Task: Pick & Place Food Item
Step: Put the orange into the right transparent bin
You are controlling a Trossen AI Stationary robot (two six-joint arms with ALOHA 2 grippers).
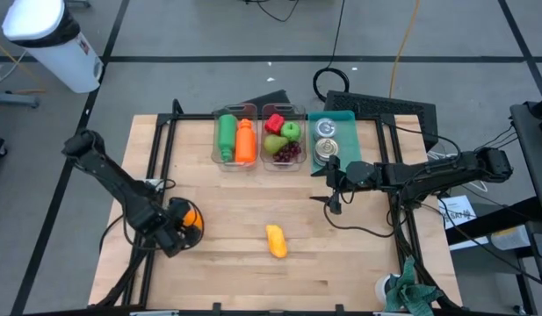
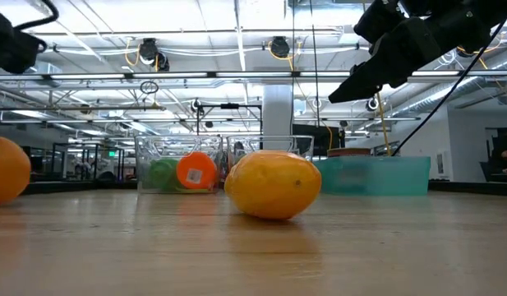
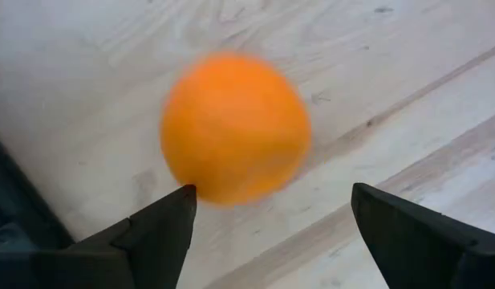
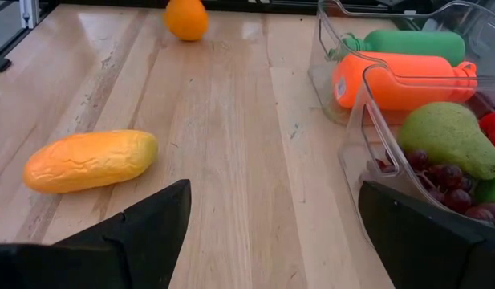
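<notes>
An orange rests on the wooden table near its left side; it also shows in the low view. My left gripper is open and hovers just above and beside the orange, with its fingertips short of it and nothing between them. A yellow-orange oblong fruit lies on its side at the table's middle, toward the near edge. My right gripper is open and empty, raised above the table near the bins, and looks across the fruit.
At the far edge stand two clear bins: one holds a green and an orange bottle, the other holds a pear, an apple and grapes. A teal tray with cans stands to their right. Bare wood lies between the two fruits.
</notes>
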